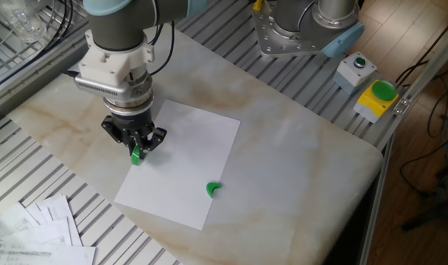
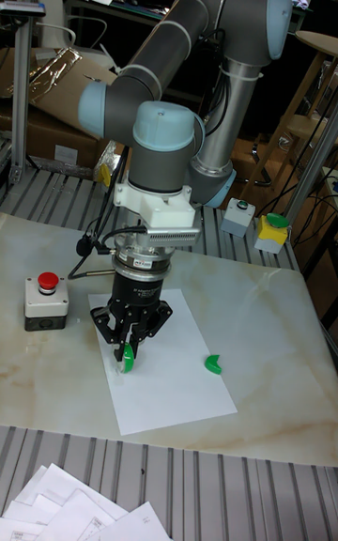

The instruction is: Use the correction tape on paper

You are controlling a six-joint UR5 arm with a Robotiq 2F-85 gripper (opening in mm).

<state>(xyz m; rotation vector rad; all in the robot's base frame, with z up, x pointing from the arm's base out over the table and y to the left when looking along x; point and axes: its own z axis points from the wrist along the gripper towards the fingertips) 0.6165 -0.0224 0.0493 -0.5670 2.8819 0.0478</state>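
Gripper pointed straight down over the left edge of the paper, fingers clenched on the correction tape. Correction tape held upright between the fingertips, green part showing below them, lower end at or just above the sheet near its left edge; contact not resolvable in either view. In the tall fixed view, same grasp confirmed: gripper clamped on the correction tape above the left part of the paper.

Paper lying flat on the marbled surface, rotated so that one corner faces the camera in the fixed view. Small solid green crescent piece resting on the paper near its lower right edge, well apart from the gripper.

Grey box with red button on the surface to the left of the paper in the tall fixed view. Pile of printed sheets fanned out on the slatted frame beyond the near edge of the surface. White box with green button and yellow box with green button at the far right corner.
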